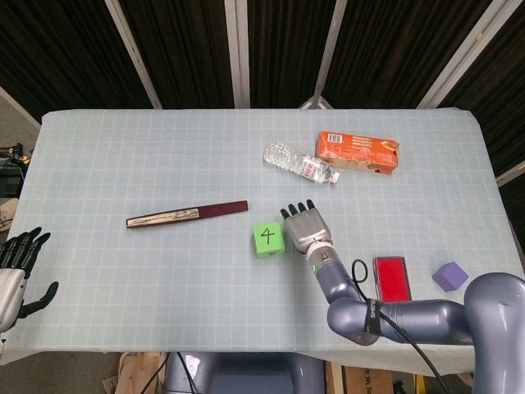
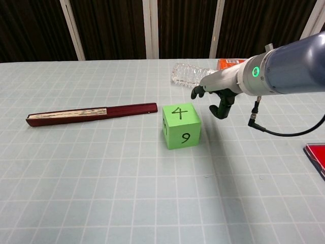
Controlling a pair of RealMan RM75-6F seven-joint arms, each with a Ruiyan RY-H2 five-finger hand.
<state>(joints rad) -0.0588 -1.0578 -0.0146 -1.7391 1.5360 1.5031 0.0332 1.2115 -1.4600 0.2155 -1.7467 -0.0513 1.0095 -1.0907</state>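
Note:
A green cube (image 1: 267,239) (image 2: 181,126) marked 4 on top and 9 on its front sits mid-table. My right hand (image 1: 307,229) (image 2: 216,89) hovers just to the cube's right and slightly above it, fingers partly curled downward and thumb hanging down, holding nothing. My left hand (image 1: 16,264) shows only in the head view, at the near left corner over the table's edge, fingers spread and empty. A folded dark-red fan (image 1: 187,215) (image 2: 91,113) lies left of the cube.
A clear plastic bottle (image 1: 299,164) (image 2: 189,75) lies on its side beside an orange box (image 1: 358,151) at the back. A flat red object (image 1: 390,278) (image 2: 317,154) and a small purple block (image 1: 449,276) sit near the right front edge.

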